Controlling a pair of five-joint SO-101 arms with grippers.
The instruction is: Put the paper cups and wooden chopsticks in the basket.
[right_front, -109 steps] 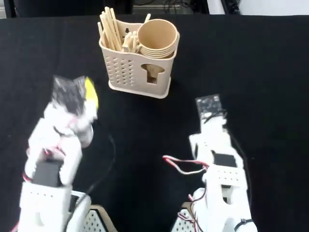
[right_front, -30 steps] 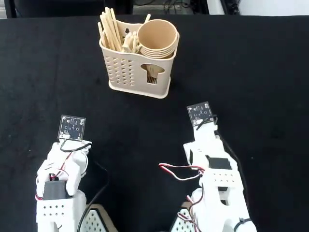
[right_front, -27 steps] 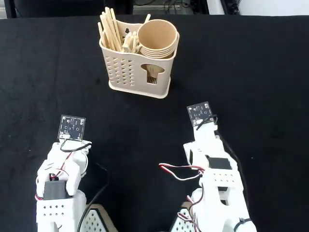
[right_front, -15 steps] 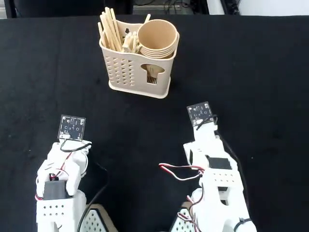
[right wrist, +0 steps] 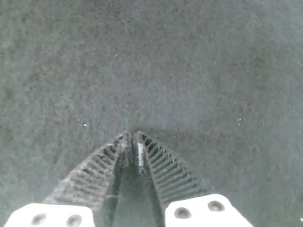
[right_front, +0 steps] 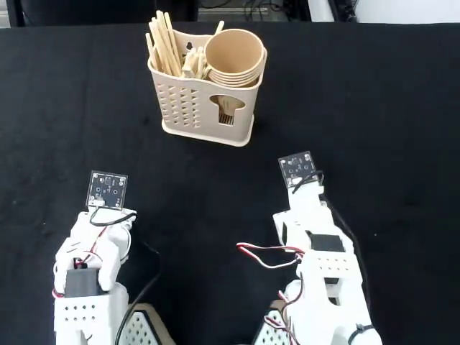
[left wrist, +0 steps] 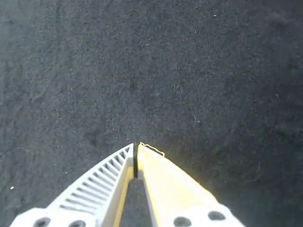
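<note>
the basket [right_front: 203, 109] stood at the far side of the black table [right_front: 392, 108], holding both of the task's things: a nested stack of paper cups [right_front: 234, 54] in one compartment and a bundle of wooden chopsticks [right_front: 163, 42] standing upright in the compartment beside it. the left gripper [left wrist: 136, 148] was clenched, its white and yellow tips pressed together with nothing between them, pointing down at bare cloth. the right gripper [right wrist: 132, 138] was likewise clenched on nothing, tips meeting over the cloth. both arms, the left arm [right_front: 92, 262] and the right arm [right_front: 320, 259], sat folded at the near edge, well apart from the basket, which lay ahead of and between them.
</note>
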